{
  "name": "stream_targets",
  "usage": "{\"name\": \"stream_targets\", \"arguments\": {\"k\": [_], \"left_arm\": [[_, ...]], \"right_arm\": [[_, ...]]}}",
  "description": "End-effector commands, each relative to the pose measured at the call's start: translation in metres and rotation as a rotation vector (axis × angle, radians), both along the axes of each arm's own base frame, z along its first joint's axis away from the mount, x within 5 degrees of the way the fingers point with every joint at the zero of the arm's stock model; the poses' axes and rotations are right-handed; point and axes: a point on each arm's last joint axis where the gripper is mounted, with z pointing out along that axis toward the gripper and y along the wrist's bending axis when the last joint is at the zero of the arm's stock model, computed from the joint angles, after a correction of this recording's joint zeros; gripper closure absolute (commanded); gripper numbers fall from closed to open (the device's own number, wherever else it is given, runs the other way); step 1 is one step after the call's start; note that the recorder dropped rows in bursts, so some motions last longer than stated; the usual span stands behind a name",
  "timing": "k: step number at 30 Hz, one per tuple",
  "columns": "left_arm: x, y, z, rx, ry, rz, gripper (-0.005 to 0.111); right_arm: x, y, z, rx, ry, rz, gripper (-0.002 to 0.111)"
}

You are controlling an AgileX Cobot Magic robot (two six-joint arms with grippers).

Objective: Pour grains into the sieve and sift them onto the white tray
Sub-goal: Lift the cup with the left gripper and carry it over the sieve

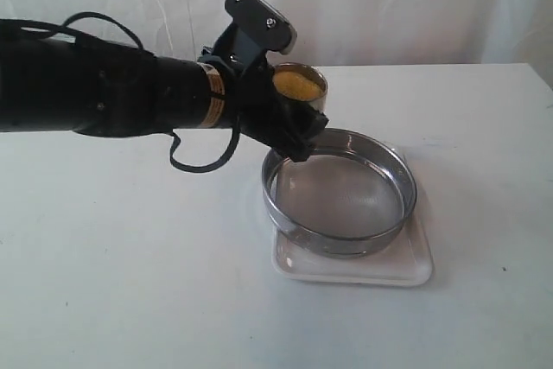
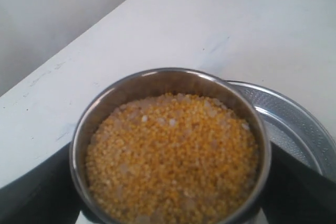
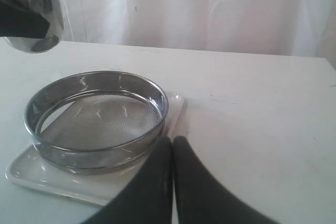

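A white table (image 1: pixel 484 127) is spreading across the exterior view from 9 o'clock through 6 to 3. A white curtain (image 1: pixel 389 6) is hanging in soft folds behind it at 12 o'clock. Even light is washing over both.

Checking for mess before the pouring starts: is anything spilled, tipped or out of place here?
Nothing stands out. The grains are all in the steel cup, held upright; none show on the table. The sieve sits flat on the white tray, its mesh bare.
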Motion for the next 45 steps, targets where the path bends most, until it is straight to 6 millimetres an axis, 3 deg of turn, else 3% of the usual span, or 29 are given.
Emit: {"name": "stream_targets", "arguments": {"k": [1, 9, 45], "left_arm": [[0.007, -0.014, 0.0, 0.042, -0.026, -0.051, 0.107], [0.019, -0.026, -0.005, 0.038, -0.01, -0.067, 0.107], [0.015, -0.032, -0.01, 0.026, 0.018, -0.14, 0.107]], "right_arm": [[0.0, 0.0, 0.0, 0.004, -0.014, 0.003, 0.108], [0.0, 0.0, 0.0, 0.004, -0.014, 0.003, 0.108], [0.0, 0.0, 0.0, 0.004, -0.014, 0.003, 0.108]]}}
